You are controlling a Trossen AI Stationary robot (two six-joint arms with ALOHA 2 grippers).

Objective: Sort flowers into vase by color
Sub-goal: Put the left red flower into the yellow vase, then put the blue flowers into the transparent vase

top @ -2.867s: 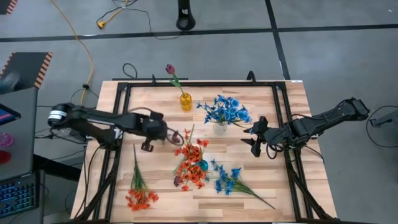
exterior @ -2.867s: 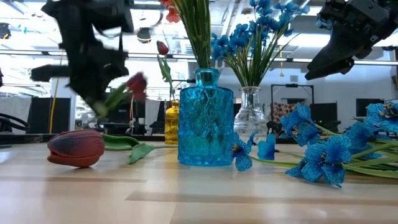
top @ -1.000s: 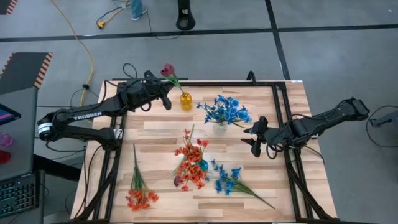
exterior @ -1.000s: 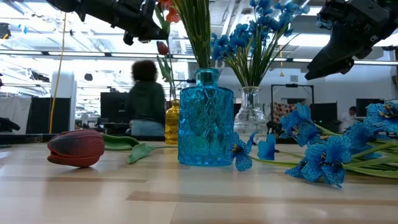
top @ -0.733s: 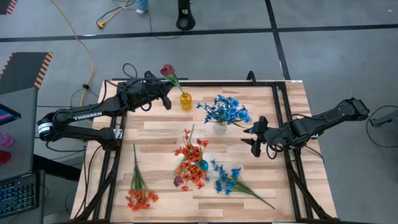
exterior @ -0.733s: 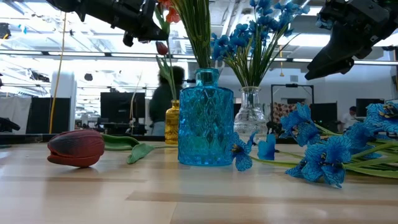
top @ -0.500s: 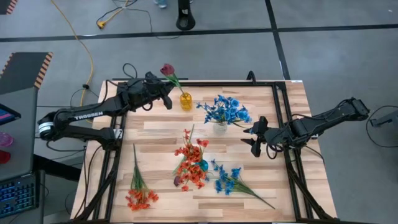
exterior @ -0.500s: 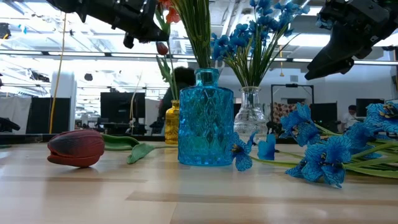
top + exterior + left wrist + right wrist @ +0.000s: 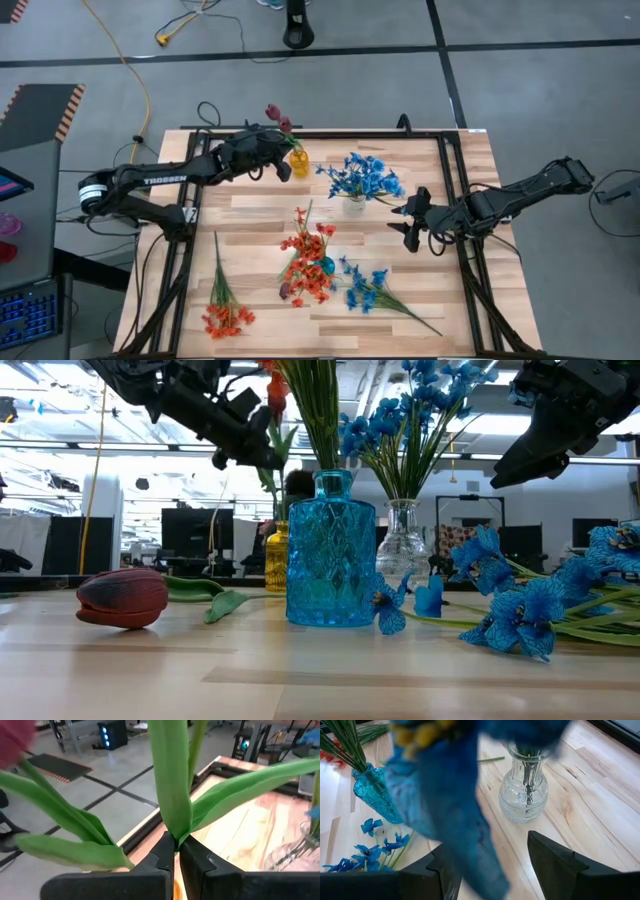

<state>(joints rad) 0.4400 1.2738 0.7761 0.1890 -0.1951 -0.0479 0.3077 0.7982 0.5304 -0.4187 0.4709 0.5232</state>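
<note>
Pinching tulip stem (image 9: 172,795) in left tool (image 9: 176,851)

one word can be read: "trossen", printed in white capitals along the dark forearm of the left arm (image 9: 165,181) in the high view, though the letters are small there. a short white marking also shows by that arm's base, but no other text, label, number or sign is legible in the high view, the low view or either wrist view. striped hazard marking is seen on a floor mat (image 9: 40,108) beside the table, but no writing is carried by it.
</note>
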